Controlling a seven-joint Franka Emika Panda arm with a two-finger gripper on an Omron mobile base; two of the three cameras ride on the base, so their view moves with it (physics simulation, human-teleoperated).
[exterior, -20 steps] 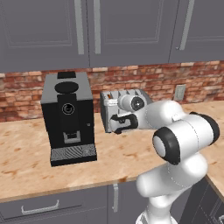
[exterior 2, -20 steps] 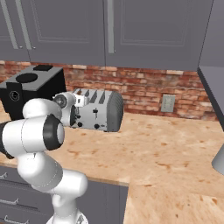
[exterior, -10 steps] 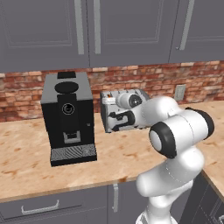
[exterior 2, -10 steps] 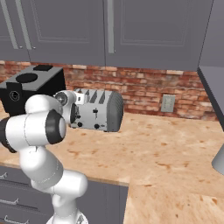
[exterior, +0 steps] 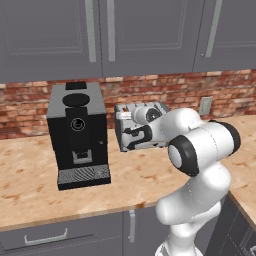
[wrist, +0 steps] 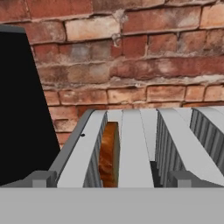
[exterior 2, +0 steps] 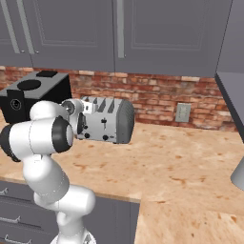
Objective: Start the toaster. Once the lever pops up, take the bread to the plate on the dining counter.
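Here no readable writing on toaster (exterior: 131,131); bread (wrist: 109,155) in slot; gripper (exterior: 126,133) spread wide, holding nothing.

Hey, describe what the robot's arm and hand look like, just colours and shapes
The arm is glossy white, built of rounded, bulbous segments joined by dark grey to black bands at the joints. Its hand is white and blocky with short fingers. No cables or markings show.

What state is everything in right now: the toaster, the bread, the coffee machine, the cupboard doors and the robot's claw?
toaster: upright on the counter by the brick wall, one slot loaded.
bread: standing on edge in the toaster's slot, top edge showing.
coffee machine: upright beside the toaster, nothing on its drip tray.
upper cabinet doors: closed.
gripper: open, at the toaster's front, holding nothing.
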